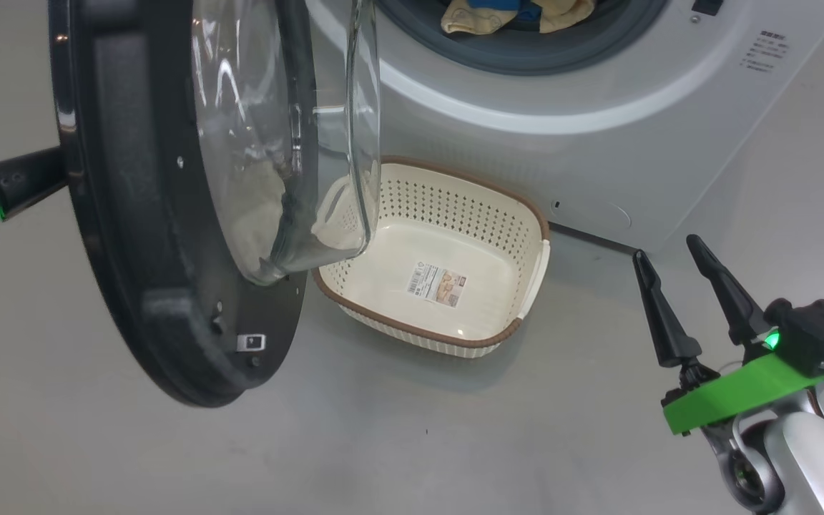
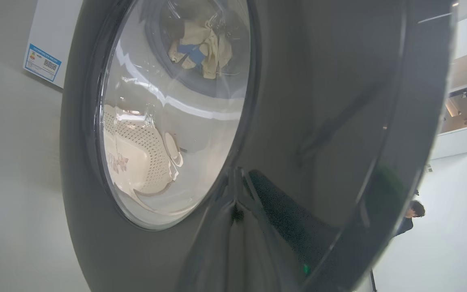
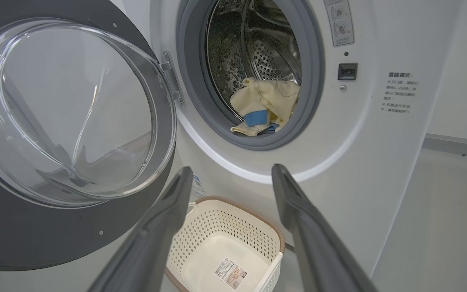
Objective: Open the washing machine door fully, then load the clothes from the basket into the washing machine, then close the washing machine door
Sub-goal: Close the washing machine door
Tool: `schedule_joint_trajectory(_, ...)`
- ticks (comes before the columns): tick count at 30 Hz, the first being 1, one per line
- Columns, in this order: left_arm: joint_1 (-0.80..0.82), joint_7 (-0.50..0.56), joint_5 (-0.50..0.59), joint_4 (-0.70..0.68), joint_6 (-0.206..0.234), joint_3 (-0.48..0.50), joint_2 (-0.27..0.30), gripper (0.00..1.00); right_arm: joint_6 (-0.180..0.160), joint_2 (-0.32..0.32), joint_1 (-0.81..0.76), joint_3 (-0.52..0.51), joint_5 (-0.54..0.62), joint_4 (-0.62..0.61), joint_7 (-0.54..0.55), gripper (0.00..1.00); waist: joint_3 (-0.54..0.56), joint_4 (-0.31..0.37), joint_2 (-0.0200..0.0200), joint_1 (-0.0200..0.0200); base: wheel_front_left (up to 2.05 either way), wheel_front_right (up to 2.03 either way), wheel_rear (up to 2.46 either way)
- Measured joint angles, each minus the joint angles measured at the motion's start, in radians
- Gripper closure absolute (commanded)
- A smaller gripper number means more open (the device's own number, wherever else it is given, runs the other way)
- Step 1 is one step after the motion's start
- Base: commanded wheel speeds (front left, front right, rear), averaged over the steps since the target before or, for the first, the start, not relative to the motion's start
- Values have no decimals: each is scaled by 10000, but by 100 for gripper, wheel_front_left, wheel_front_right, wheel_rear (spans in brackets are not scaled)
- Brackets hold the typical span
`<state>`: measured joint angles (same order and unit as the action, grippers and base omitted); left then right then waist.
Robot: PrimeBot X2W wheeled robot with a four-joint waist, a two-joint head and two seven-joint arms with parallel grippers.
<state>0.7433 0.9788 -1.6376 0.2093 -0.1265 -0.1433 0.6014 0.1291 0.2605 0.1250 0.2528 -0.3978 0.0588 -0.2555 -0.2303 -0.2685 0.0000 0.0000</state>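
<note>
With left pincer (image 1: 36,175) together behind the washing machine door (image 1: 140,286), right pincer (image 1: 669,265) apart, clothes (image 1: 512,14) by the gasket (image 1: 526,61) may get pinched.

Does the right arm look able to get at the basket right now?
Probably yes: the open, empty right pincer has bare floor between it and the basket; the door stands by its left end.

The washing machine (image 3: 379,162) front panel is carrying a printed grey notice (image 3: 398,92) beside the drum opening; its heading is reading 温馨提示, while the smaller lines beneath are appearing too fine to read. A pictogram label (image 3: 339,20) above it is showing two round symbols. A blue label (image 2: 41,63) on the cabinet side is displaying what looks like a QR code. The basket (image 1: 455,207) floor is bearing a label sticker (image 1: 436,284) with illegible print.
</note>
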Motion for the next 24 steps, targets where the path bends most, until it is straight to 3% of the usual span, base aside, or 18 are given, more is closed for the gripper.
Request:
schedule_joint_trajectory(10,75,174,267,-815,8,-435,-602,100,0,-234,12,-188,4,-109,0,0,-89,789,0,0,0,0,0)
schedule_joint_trajectory(24,663,31,685,-859,8,-604,-1058,100,0,-715,55,-403,25,-226,0,0,-402,2215,0,0,0,0,0)
